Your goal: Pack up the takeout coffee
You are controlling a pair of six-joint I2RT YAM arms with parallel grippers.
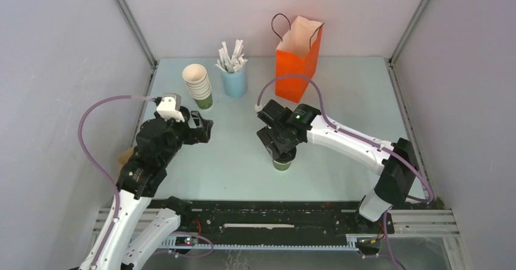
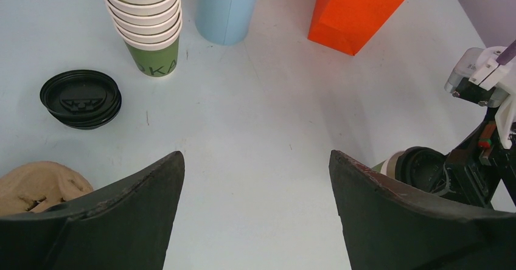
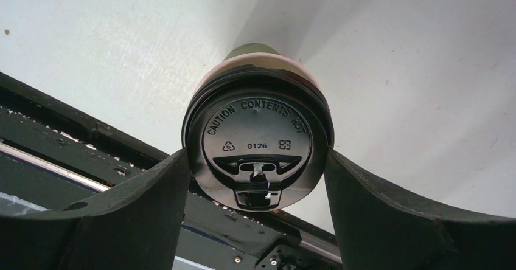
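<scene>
Left gripper (image 2: 255,160): fingers spread wide with nothing between them, only bare table (image 2: 261,118).
Beside the left finger: a tan moulded-pulp piece (image 2: 36,185) just outside it; a small pile of loose black lids (image 2: 81,98) ahead of that fingertip.
Ahead of the left gripper's fingers: a stack of cream-and-green cups (image 2: 149,20) to the left, a light blue cup (image 2: 225,8) beside the stack, an orange paper bag (image 2: 359,8) further right. All three are upright and well apart from the fingertips.
Takeout coffee (image 3: 258,142): upright on the table with its black lid on. It sits between the right gripper's fingers, and well to the right of the left gripper.
Right gripper (image 3: 257,154): above the cup, one finger on each side of the lid.
Right fingertips (image 3: 176,166): level with the lid's rim, with no gap visible on either side. Whether they press on the lid or only flank it, I cannot tell.
</scene>
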